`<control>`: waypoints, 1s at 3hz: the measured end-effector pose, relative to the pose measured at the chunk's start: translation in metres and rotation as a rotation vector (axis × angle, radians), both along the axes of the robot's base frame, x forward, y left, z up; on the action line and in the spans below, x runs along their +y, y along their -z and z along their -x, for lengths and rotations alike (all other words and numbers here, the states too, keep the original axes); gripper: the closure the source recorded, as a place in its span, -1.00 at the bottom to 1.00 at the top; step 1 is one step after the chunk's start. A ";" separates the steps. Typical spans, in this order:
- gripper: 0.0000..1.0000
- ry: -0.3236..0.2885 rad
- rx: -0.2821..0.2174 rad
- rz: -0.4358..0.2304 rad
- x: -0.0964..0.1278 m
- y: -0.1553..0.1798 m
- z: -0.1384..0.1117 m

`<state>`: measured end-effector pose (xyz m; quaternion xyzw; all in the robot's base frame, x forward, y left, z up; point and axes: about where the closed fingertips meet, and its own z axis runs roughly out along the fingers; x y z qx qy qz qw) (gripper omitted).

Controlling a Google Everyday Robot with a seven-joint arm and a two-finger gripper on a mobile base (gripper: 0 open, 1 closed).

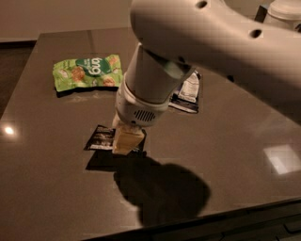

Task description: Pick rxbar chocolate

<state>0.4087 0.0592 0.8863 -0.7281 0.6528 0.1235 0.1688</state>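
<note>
The rxbar chocolate point(100, 138) is a small flat black wrapper with white print. Its right half is caught in my gripper point(126, 141), whose yellowish fingertips point(127, 137) point down at a slant. The bar hangs a little above the dark table point(51, 197), and its shadow lies on the surface just below it. The white arm and wrist come in from the upper right, and the bar's right end shows past the fingertips.
A green snack bag point(87, 72) with white lettering lies at the back left. A dark blue and white snack bag point(188, 92) lies behind the wrist, partly hidden. A white container point(284, 12) stands at the far right corner. The table's front edge runs along the bottom right.
</note>
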 end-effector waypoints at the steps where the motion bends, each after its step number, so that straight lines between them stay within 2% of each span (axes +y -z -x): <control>1: 1.00 -0.026 -0.011 -0.038 -0.010 -0.038 -0.004; 2: 1.00 -0.072 -0.058 -0.090 -0.020 -0.103 -0.017; 3: 1.00 -0.072 -0.058 -0.090 -0.020 -0.103 -0.017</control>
